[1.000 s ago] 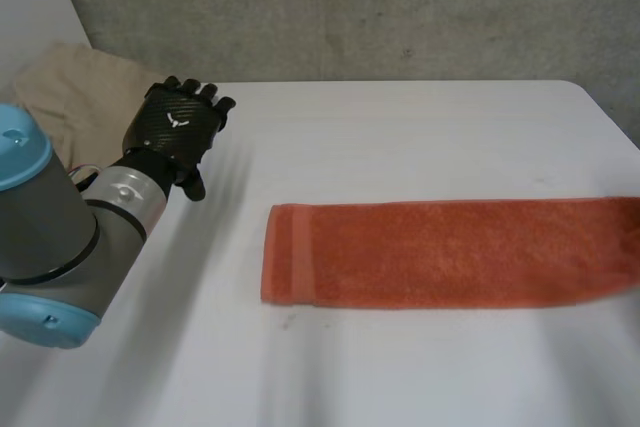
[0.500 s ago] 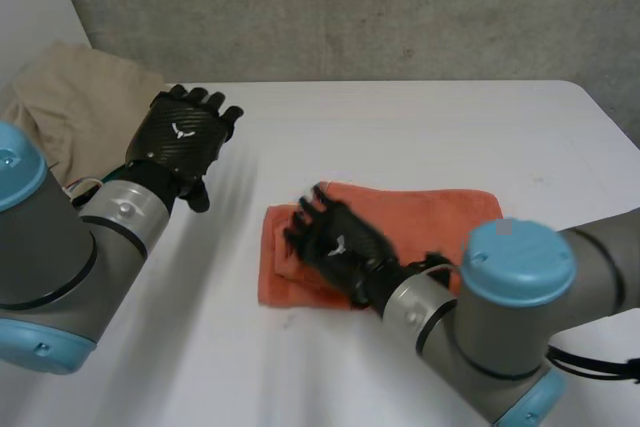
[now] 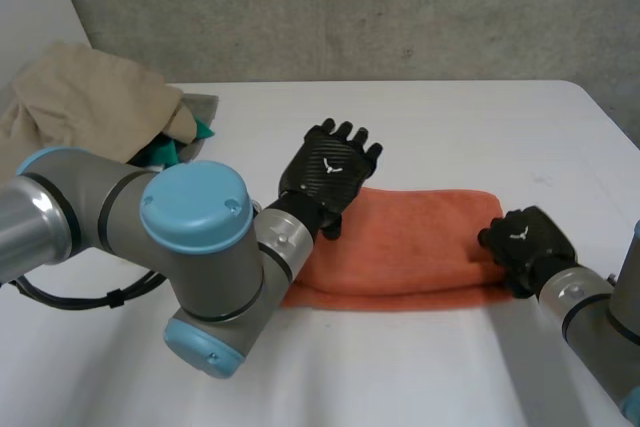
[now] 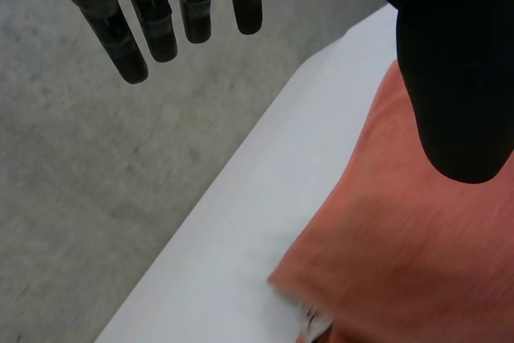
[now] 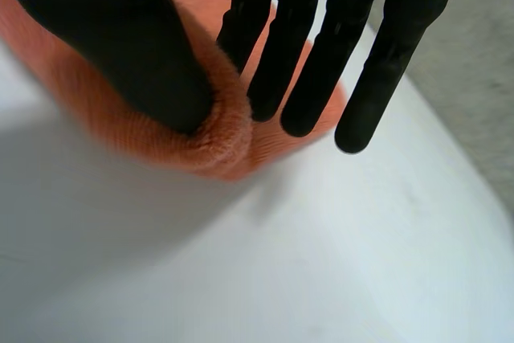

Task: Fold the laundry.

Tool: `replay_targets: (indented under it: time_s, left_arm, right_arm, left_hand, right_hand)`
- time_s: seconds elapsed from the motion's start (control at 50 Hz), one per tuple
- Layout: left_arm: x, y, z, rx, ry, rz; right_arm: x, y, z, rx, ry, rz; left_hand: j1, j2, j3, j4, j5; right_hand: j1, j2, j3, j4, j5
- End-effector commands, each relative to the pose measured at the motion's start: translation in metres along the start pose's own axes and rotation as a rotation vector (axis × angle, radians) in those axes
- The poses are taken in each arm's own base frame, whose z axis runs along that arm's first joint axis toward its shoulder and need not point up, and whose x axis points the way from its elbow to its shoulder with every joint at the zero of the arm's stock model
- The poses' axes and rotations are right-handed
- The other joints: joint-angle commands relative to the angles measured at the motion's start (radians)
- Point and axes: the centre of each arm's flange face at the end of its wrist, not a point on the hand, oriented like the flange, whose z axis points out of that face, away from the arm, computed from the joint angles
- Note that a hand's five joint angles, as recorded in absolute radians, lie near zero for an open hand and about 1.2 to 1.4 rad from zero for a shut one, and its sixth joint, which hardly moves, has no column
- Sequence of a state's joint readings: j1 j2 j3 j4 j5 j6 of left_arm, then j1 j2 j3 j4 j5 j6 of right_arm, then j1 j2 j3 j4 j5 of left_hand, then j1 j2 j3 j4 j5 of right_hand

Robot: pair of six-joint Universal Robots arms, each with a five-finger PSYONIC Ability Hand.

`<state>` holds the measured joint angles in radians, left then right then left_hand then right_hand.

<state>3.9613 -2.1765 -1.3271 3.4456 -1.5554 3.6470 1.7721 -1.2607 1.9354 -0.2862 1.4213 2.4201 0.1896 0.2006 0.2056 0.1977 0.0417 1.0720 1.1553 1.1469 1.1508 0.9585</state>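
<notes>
In the head view the orange towel (image 3: 410,247) lies folded double in the middle of the tabletop (image 3: 450,127), nearer to the near edge than to the far one, and its length runs between the left and the right edge. The left hand (image 3: 330,169) is over the left part of the towel, at its far long side, with the back of the hand turned up. The left arm (image 3: 200,247) covers the left end of the towel. The right hand (image 3: 525,239) is at the right end of the towel and touches it. At the far left corner of the tabletop there is a heap of beige cloth (image 3: 80,97), and a teal piece (image 3: 160,152) looks out from under it, well apart from the towel. In the left wrist view the left fingers (image 4: 161,26) are straight with small gaps between them, seen against the grey concrete (image 4: 96,158) beyond the edge of the tabletop. The left thumb (image 4: 458,78) stands apart from them above the towel; whether it touches the towel I cannot tell. This hand pinches nothing. In the right wrist view the right fingers (image 5: 293,62) are straight and close side by side, pointing down at the rounded end of the towel. The right thumb (image 5: 120,38) stands apart from them, and its tip pushes into the thick fold, which bulges beside it. These fingers are closed in on the towel, with the fold between them and the thumb.
</notes>
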Motion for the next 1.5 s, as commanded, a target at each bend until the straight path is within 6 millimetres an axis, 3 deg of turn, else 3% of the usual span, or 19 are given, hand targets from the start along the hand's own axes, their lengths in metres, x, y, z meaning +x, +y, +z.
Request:
replay_targets:
  time_s: [0.02,0.04,0.1,0.12,0.26,0.28,0.3,0.32,0.44,0.48,0.5,0.58,0.66,0.78,1.02,1.14,1.22,1.38,1.5]
  left_arm:
    - [-0.048,-0.003,-0.010,-0.061,-0.174,-0.010]
    - [-0.062,0.000,-0.017,-0.083,-0.221,-0.013]
    - [-0.078,0.001,-0.029,-0.110,-0.282,-0.015]
    - [-0.085,0.002,-0.038,-0.121,-0.311,-0.016]
    - [-0.105,0.007,-0.066,-0.135,-0.399,-0.022]
    - [-0.106,0.008,-0.067,-0.133,-0.406,-0.023]
    - [-0.107,0.009,-0.068,-0.131,-0.410,-0.026]
    - [-0.107,0.010,-0.069,-0.130,-0.414,-0.031]
    - [-0.107,0.005,-0.068,-0.105,-0.411,-0.039]
    - [-0.106,-0.003,-0.064,-0.074,-0.403,-0.048]
    - [-0.102,-0.010,-0.061,-0.045,-0.386,-0.062]
    - [-0.083,-0.030,-0.054,0.041,-0.293,-0.138]
    - [-0.061,-0.036,-0.045,0.062,-0.201,-0.211]
    - [-0.029,-0.015,-0.041,-0.121,-0.105,-0.294]
    - [-0.014,0.050,-0.036,-0.466,-0.095,-0.373]
    - [-0.017,0.061,-0.037,-0.511,-0.097,-0.369]
    - [-0.018,0.058,-0.037,-0.502,-0.089,-0.338]
    - [-0.052,0.001,-0.040,-0.317,-0.104,-0.265]
    - [-0.077,-0.044,-0.041,-0.095,-0.009,-0.277]
  right_arm:
    - [0.003,-0.054,0.011,0.262,0.117,-0.136]
    - [-0.014,-0.078,0.004,0.360,0.076,-0.170]
    - [-0.047,-0.112,-0.011,0.521,-0.035,-0.209]
    - [-0.068,-0.127,-0.023,0.609,-0.124,-0.225]
    - [-0.160,-0.123,-0.042,0.735,-0.473,-0.294]
    - [-0.166,-0.123,-0.042,0.729,-0.481,-0.296]
    - [-0.171,-0.122,-0.040,0.712,-0.480,-0.292]
    - [-0.170,-0.121,-0.035,0.669,-0.447,-0.278]
    - [-0.143,-0.127,-0.025,0.517,-0.297,-0.098]
    - [-0.117,-0.139,-0.029,0.522,-0.263,0.027]
    - [-0.095,-0.144,-0.030,0.518,-0.238,0.119]
    - [-0.058,-0.143,-0.029,0.443,-0.233,0.360]
    - [-0.040,-0.137,-0.020,0.320,-0.271,0.518]
    - [-0.051,-0.114,0.014,0.108,-0.351,0.570]
    - [-0.078,-0.090,0.046,-0.061,-0.448,0.532]
    - [-0.073,-0.079,0.049,-0.080,-0.364,0.404]
    - [-0.067,-0.078,0.049,-0.059,-0.295,0.346]
    - [-0.035,-0.112,0.010,0.141,-0.183,0.338]
    - [-0.041,-0.085,-0.004,0.093,-0.160,0.380]
  left_hand:
    - [-0.003,-0.014,-0.018,-0.011,-0.029]
    - [-0.003,-0.014,-0.018,-0.011,-0.029]
    - [0.000,-0.011,-0.016,-0.008,-0.026]
    - [0.000,-0.011,-0.016,-0.008,-0.026]
    - [-0.005,-0.016,-0.021,-0.013,-0.032]
    - [-0.005,-0.016,-0.021,-0.014,-0.032]
    - [-0.008,-0.019,-0.024,-0.016,-0.035]
    - [-0.011,-0.022,-0.027,-0.019,-0.038]
    - [-0.015,-0.026,-0.031,-0.023,-0.042]
    - [-0.015,-0.026,-0.031,-0.023,-0.042]
    - [-0.015,-0.026,-0.031,-0.023,-0.042]
    - [-0.015,-0.026,-0.031,-0.023,-0.042]
    - [-0.011,-0.022,-0.027,-0.019,-0.038]
    - [0.000,-0.011,-0.016,-0.008,-0.026]
    - [0.006,-0.005,-0.010,-0.002,-0.020]
    - [0.033,0.022,0.017,0.025,0.006]
    - [0.033,0.022,0.017,0.025,0.006]
    - [-0.014,-0.025,-0.030,-0.022,-0.041]
    - [-0.015,-0.026,-0.031,-0.023,-0.042]
  right_hand:
    - [0.324,0.241,0.249,0.246,0.263]
    - [0.324,0.241,0.249,0.246,0.263]
    - [0.324,0.241,0.249,0.246,0.263]
    - [0.324,0.241,0.249,0.246,0.263]
    - [0.324,0.241,0.249,0.246,0.263]
    - [0.133,0.050,0.059,0.055,0.072]
    - [-0.275,-0.359,-0.350,-0.354,-0.336]
    - [-0.897,-0.981,-0.972,-0.976,-0.959]
    - [-0.897,-0.981,-0.972,-0.976,-0.959]
    - [-0.897,-0.981,-0.972,-0.976,-0.959]
    - [-0.897,-0.981,-0.972,-0.976,-0.959]
    - [-0.897,-0.981,-0.972,-0.976,-0.959]
    - [-0.897,-0.981,-0.972,-0.976,-0.959]
    - [-0.897,-0.981,-0.972,-0.976,-0.959]
    - [-0.897,-0.981,-0.972,-0.976,-0.959]
    - [-0.897,-0.981,-0.972,-0.976,-0.959]
    - [-0.897,-0.981,-0.972,-0.976,-0.959]
    - [-0.897,-0.981,-0.972,-0.976,-0.959]
    - [-0.897,-0.981,-0.972,-0.976,-0.959]
